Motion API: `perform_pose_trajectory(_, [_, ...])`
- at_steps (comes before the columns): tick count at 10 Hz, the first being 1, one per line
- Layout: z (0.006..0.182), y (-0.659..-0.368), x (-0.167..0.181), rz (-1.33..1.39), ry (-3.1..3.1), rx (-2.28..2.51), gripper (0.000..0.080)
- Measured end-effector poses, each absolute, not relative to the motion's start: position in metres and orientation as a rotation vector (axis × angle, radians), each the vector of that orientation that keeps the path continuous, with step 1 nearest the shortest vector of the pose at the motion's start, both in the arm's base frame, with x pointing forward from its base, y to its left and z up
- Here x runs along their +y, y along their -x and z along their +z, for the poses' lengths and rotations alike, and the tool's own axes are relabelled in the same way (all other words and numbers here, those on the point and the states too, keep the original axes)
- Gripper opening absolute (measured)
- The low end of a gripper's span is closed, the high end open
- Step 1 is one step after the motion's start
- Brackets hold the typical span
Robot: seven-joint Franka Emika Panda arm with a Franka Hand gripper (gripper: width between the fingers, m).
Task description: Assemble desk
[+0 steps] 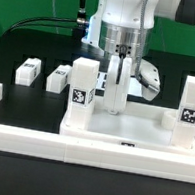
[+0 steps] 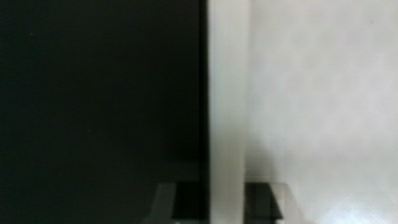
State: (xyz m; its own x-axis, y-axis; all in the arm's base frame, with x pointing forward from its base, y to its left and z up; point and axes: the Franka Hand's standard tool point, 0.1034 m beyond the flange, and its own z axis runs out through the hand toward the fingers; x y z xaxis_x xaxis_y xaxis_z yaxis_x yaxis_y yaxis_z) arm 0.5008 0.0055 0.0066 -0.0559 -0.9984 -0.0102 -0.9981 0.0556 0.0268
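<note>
Gripping the tabletop (image 1: pixel 131 129) rim, gripper (image 1: pixel 115 108) clenched — upright leg (image 1: pixel 82 85) close beside.

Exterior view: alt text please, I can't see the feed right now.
The gripper points straight down, closed on the far rim of the white tabletop. Two tagged white legs lie on the black table toward the exterior view's left.
</note>
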Motion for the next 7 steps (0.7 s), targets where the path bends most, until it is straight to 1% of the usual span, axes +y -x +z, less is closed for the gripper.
perform_pose_trajectory(3, [0.0072, -0.5009, 0.0051, -0.042, -2.168, -2.259, 0.0063])
perform_pose_trajectory(4, [0.0103, -0.5011, 0.0029, -0.041, -2.232, -2.2, 0.0064])
perform_pose_trajectory(7, [0.0083, -0.492, -0.0027, -0.014, -2.299, -2.126, 0.0064])
